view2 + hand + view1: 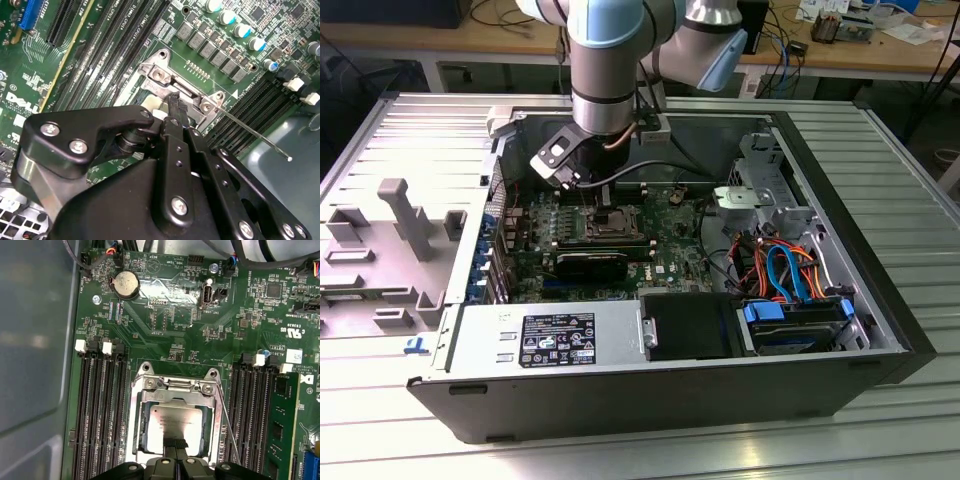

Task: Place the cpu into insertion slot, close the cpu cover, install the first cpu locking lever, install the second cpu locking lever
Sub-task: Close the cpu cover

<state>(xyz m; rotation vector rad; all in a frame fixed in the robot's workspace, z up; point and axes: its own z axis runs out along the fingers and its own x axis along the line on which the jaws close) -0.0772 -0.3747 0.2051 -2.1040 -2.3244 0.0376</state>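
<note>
- Metal of the cpu (175,422) is dull silver-grey. The chip is flat and square, lying face up in the insertion slot (610,222), its edges parallel to the long black memory slots (100,410) on both sides.
- The cpu cover (175,394), a thin shiny steel frame, seems to lie down around the chip, though one edge is hidden.
- The gripper (175,444) stands over that edge, its black fingers (169,443) pressed together with nothing between them.
- A thin wire locking lever (255,133) slants free from the socket's corner across the memory slots.
- The green motherboard (165,325) lies open beyond; the grey case wall (35,340) bounds one side.
</note>
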